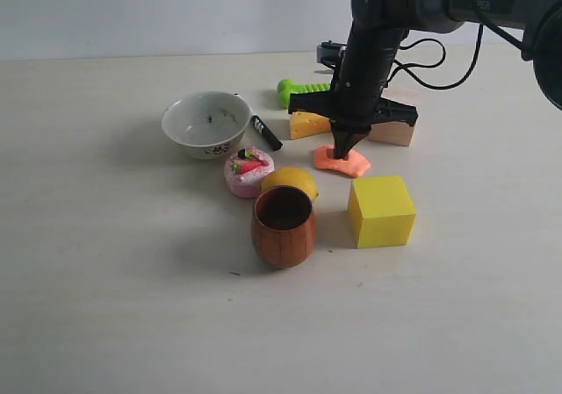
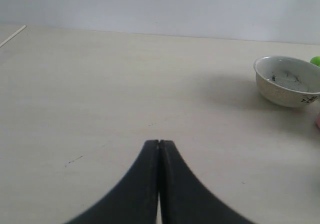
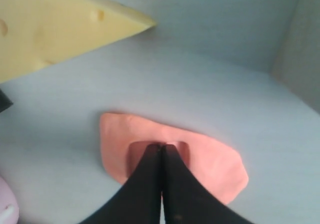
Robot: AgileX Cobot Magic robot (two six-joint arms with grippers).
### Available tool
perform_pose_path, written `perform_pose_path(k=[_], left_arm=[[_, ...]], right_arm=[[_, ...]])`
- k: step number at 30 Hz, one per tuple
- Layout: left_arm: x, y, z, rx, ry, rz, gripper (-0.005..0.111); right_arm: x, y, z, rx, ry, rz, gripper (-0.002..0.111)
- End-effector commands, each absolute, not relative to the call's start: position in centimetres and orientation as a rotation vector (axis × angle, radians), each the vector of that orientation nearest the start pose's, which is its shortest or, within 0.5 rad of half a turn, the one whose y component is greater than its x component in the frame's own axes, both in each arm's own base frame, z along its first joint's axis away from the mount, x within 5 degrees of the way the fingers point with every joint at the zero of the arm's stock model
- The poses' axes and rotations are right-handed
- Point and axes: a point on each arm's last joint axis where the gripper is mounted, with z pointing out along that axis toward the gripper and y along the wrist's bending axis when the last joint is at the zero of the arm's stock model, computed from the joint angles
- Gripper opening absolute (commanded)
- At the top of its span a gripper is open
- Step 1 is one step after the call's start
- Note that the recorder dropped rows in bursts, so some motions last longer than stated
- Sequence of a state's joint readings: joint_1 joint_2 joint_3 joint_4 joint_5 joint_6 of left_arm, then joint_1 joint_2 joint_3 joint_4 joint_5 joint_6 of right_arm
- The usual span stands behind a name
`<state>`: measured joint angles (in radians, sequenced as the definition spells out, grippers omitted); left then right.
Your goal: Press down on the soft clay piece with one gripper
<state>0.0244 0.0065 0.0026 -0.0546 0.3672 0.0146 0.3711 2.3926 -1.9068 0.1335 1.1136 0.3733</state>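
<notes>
Press step in hand: right end effector (image 3: 161, 149), fingers pressed together, tip resting in a dent in the clay (image 3: 212, 161); next move probably a clean vertical lift off the bench.

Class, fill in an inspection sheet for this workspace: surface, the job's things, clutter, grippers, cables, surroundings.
Surface: pale table, faint marks only.
Job's things: soft clay piece, flat on the table, dented under the fingertips.
Clutter: bowl, marker, pink cake toy, brown cup, yellow fruit, yellow cube, cheese wedge, wooden block, green toy.
Grippers: right gripper shut, tips pressed into the clay; left gripper shut, over the table, away from the clay.
Cables: black cables loop off the right arm, above the table.
Surroundings: plain pale wall; nothing else seen.
</notes>
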Motion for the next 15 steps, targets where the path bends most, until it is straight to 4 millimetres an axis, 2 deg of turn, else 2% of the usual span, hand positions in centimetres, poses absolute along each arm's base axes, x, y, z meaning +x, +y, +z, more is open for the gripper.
perform_pose_path(k=[1,4,8,10,15], left_arm=[[5.3,-0.1,18.1,-0.049,1.837,-0.039,0.0],[5.3,-0.1,18.1,-0.049,1.837,-0.039,0.0],[5.3,-0.1,18.1,-0.049,1.837,-0.039,0.0],[5.3,-0.1,18.1,-0.049,1.837,-0.039,0.0],[5.3,-0.1,18.1,-0.049,1.837,-0.039,0.0]], right_arm=[[44.2,18.2,13.2,-0.091,3.08,0.194,0.0],[44.3,18.2,15.6,-0.196,2.985,0.218,0.0],[43.6,17.5,19.2,-0.181,2.8,0.227,0.0],[42.4,17.0,21.0,-0.166,2.707,0.262,0.0],[37.4,15.5,22.7,-0.12,2.468,0.351,0.0]])
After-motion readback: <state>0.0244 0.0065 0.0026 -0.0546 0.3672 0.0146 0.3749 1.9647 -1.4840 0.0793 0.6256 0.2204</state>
